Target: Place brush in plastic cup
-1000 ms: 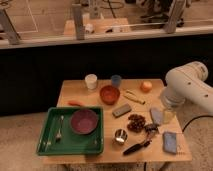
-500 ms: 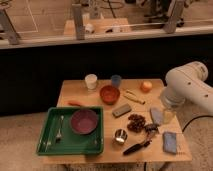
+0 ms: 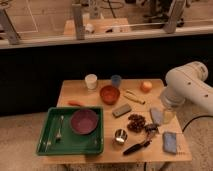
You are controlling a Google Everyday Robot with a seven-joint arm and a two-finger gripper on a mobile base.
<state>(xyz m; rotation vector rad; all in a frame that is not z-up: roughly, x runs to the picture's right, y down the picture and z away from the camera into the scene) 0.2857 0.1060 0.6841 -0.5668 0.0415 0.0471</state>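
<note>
**Brush lies free at the table's front; gripper spread over the right side**

A light wooden table (image 3: 75,92) carries everything. The robot's bulky white arm (image 3: 187,87) bends in over the table's right side. A green rectangular plastic tray (image 3: 70,146) sits front left, holding a round maroon bowl (image 3: 83,121) and a metal fork (image 3: 59,129). A round red bowl (image 3: 109,94) stands mid-table, with a flat dark grey block (image 3: 121,110) just in front of it. At the back edge stand a cream-white cup (image 3: 91,81) and, to its right, the small dull-blue plastic cup (image 3: 116,80), upright. The gripper (image 3: 162,117) hangs under the arm beside a cluster of dark red fruit (image 3: 136,122), fingers spread, holding nothing. The slim black-handled brush (image 3: 137,147) lies slanted near the front edge, right of a small shiny metal cup (image 3: 120,136) and well apart from the plastic cup.
</note>
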